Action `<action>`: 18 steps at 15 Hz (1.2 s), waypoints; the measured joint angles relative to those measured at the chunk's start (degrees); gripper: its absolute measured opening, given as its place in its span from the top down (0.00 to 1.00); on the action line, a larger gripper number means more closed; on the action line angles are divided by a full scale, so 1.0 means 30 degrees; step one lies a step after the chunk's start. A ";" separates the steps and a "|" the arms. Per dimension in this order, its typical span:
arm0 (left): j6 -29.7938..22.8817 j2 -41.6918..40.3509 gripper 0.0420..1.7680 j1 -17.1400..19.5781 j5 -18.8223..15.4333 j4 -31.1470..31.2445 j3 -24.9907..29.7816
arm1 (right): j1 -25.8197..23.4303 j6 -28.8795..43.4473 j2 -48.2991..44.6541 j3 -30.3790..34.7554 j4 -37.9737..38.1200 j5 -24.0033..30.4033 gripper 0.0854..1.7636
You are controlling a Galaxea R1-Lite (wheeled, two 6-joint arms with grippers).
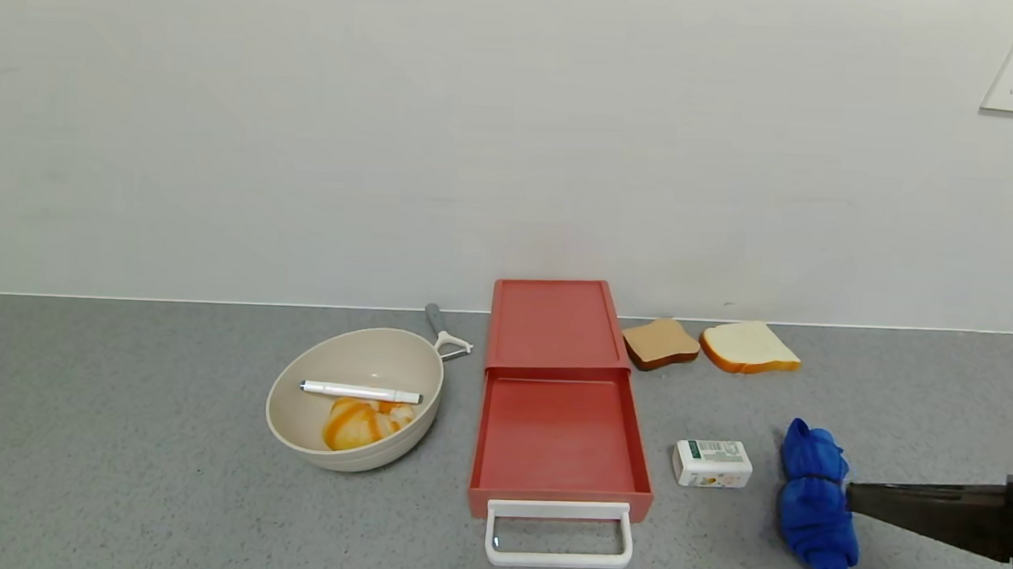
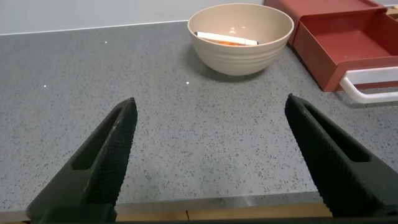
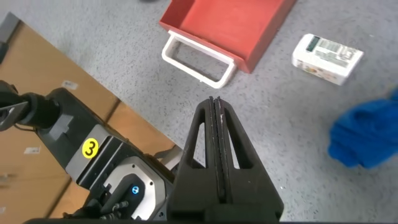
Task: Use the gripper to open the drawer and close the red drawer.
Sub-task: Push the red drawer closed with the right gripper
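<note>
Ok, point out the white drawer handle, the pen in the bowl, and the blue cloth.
white drawer handle [image 1: 558, 559], head view, front bar of the loop.
pen [image 1: 360, 391], head view, middle of its barrel.
blue cloth [image 1: 813, 499], head view, centre of the bundle.

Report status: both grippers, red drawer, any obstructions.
Left gripper open, parked over bare counter. Right gripper shut, empty, short of white loop handle. Red plastic drawer pulled open. Blue cloth bundle beside right gripper.

drawer: red plastic, smooth, semi-matt; white glossy plastic handle
counter: grey speckled, stone-look, matt
bowl: beige, smooth, matt w/ ribbed outside
cloth: blue fabric, crumpled, just off right gripper tip
right gripper: black, matt
left gripper fingers: black plastic, ribbed inner faces
box: white, printed label, slight sheen
</note>
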 joint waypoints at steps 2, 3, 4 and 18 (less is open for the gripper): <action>0.0000 0.0000 0.03 0.0000 0.0000 0.0000 0.0000 | -0.1166 -0.0110 -0.0658 0.0817 -0.0683 0.0735 0.98; 0.0000 0.0000 0.03 0.0000 0.0000 0.0000 0.0000 | -0.1443 -0.0110 -0.0878 0.1146 -0.0947 0.0801 0.98; 0.0000 0.0000 0.03 0.0000 0.0000 0.0000 0.0000 | -0.1564 -0.0110 -0.1016 0.1349 -0.1032 0.0817 0.98; 0.0000 0.0000 0.03 0.0000 0.0000 0.0000 0.0000 | -0.1573 -0.0053 -0.0963 0.1378 -0.1069 0.0817 0.98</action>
